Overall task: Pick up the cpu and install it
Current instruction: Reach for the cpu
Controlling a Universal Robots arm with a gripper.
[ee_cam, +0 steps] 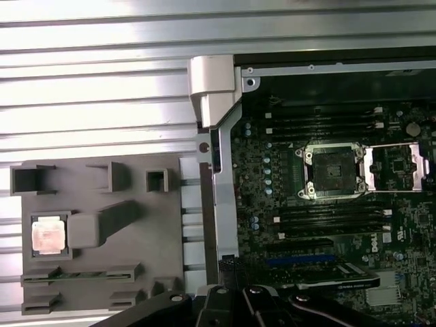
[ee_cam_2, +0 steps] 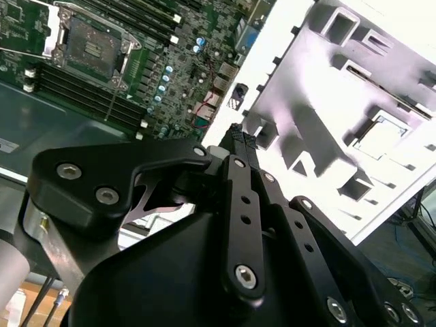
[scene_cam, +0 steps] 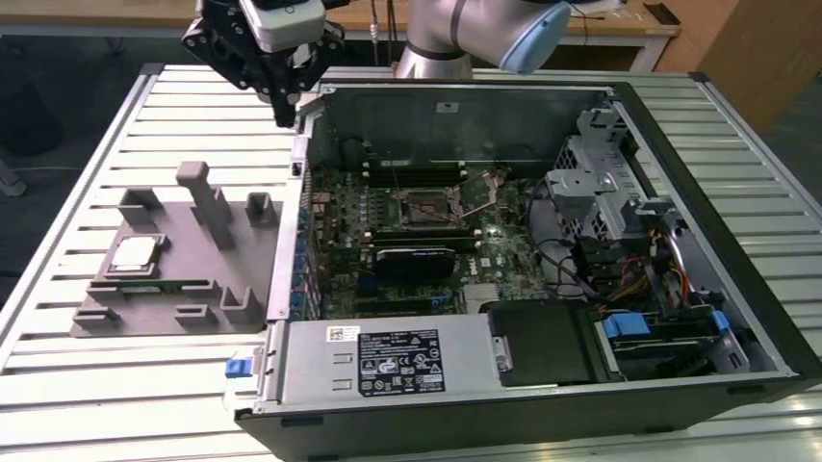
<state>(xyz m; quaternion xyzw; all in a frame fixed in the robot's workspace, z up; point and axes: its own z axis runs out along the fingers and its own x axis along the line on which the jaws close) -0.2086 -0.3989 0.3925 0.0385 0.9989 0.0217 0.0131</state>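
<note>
One silvery square cpu (scene_cam: pixel 135 255), thinly tan-bordered, lies flat in a recess at the grey tray's (scene_cam: pixel 129 322) edge away from the case (scene_cam: pixel 514 111). Your gripper (scene_cam: pixel 281 115) hangs well apart, fingers pressed together, empty.

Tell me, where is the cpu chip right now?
The cpu sits in a square pocket of the grey fixture tray, on the exterior view's left, beside the open computer case and apart from the gripper above the case's far corner.

Cpu (scene_cam: pixel 134 256) top is glossy silvery metal; tray (scene_cam: pixel 180 245) matt grey plastic; table (scene_cam: pixel 192 125) ribbed, satin pale metal.
</note>
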